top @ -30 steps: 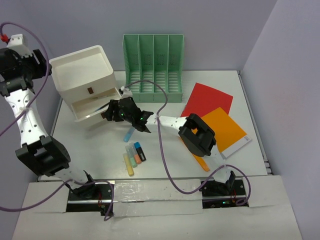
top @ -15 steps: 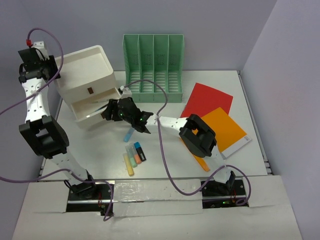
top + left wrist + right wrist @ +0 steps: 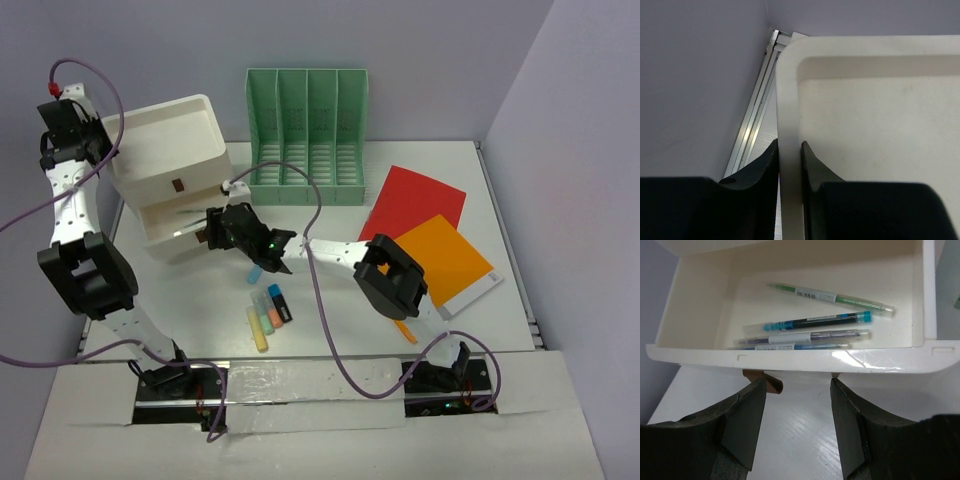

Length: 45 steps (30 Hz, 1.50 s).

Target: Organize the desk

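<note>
White desk [image 3: 185, 295], open drawer [image 3: 790, 361] holding 4 pens [image 3: 810, 329], right claw [image 3: 797, 385] spread, left claw [image 3: 789, 146] pinching drawer box [image 3: 875, 125] rim

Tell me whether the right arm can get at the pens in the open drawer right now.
Probably yes. The drawer stands pulled out with the pens lying uncovered, and the right gripper, jaws apart, sits just before its front wall; only that wall needs clearing.
</note>
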{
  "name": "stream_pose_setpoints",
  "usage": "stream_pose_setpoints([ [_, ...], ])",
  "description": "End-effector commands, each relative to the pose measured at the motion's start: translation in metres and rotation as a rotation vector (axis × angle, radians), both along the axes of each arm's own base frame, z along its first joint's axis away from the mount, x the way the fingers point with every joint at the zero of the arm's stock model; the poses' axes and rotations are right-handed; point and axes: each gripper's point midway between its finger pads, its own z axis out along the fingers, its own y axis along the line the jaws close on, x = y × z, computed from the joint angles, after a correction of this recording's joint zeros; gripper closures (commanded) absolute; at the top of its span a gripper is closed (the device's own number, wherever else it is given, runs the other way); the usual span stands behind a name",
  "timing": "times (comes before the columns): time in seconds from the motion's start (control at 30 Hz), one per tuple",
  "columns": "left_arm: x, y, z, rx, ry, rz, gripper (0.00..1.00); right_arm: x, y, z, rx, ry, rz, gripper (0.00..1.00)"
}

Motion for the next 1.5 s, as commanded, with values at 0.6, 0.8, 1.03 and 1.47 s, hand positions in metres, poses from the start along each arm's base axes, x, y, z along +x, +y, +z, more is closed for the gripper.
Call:
stream_pose_setpoints([
  [0.6, -0.044, -0.092, -0.041, -0.367, 0.128, -0.249, 1.00, 0.018, 0.035, 0.028, -0.004, -0.138, -0.169, 0.41],
  [0.8, -0.044, -0.095, -0.037, -0.376, 0.129, -0.272, 1.00, 0.041, 0.036, 0.033, -0.001, -0.166, -0.220, 0.43],
  [1.03, -0.037, -0.096, -0.035, -0.387, 0.130, -0.287, 1.00, 0.057, 0.027, 0.073, 0.066, -0.223, -0.317, 0.51],
  [1.47, -0.035, -0.097, -0.027, -0.387, 0.118, -0.298, 1.00, 0.080, 0.028, 0.043, 0.083, -0.179, -0.302, 0.60],
])
